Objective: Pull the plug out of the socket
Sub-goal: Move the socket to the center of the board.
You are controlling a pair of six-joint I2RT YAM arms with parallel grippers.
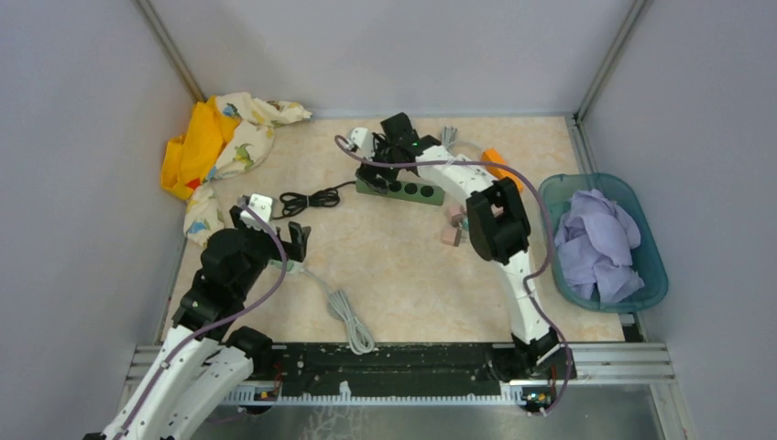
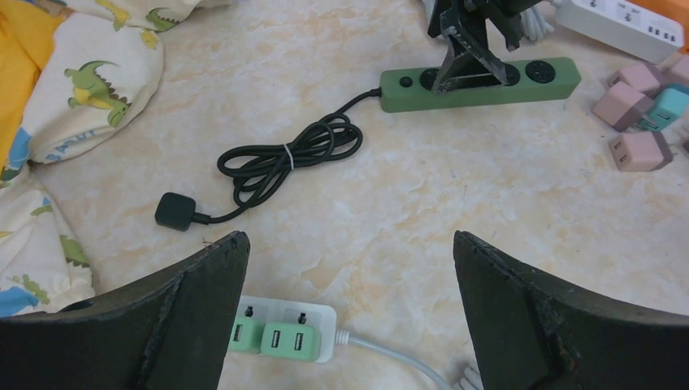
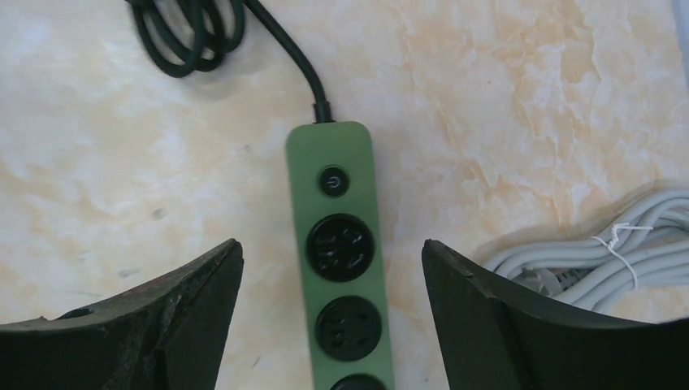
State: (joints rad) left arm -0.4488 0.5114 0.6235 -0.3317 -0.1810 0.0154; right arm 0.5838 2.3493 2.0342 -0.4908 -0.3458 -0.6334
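Observation:
A green socket strip (image 1: pixel 408 191) (image 2: pixel 479 85) (image 3: pixel 341 260) lies at the back middle of the table. The sockets seen in the right wrist view are empty. My right gripper (image 1: pixel 377 165) (image 3: pixel 331 244) hovers over it, open, a jaw on either side and nothing held. Nearer the front, two pale green plugs (image 2: pixel 276 335) sit in a white socket strip (image 1: pixel 291 267) (image 2: pixel 325 313). My left gripper (image 1: pixel 273 229) (image 2: pixel 349 240) hangs open high above the table, gripping nothing. Loose pink plugs (image 1: pixel 451 227) (image 2: pixel 638 150) lie to the right of the green strip.
The green strip's black cable (image 1: pixel 307 200) (image 2: pixel 284 158) is coiled to its left. A white cable (image 1: pixel 344 316) runs toward the front edge. A dinosaur-print cloth (image 1: pixel 224 137) lies back left. A teal basin (image 1: pixel 641 215) with purple cloth stands at the right.

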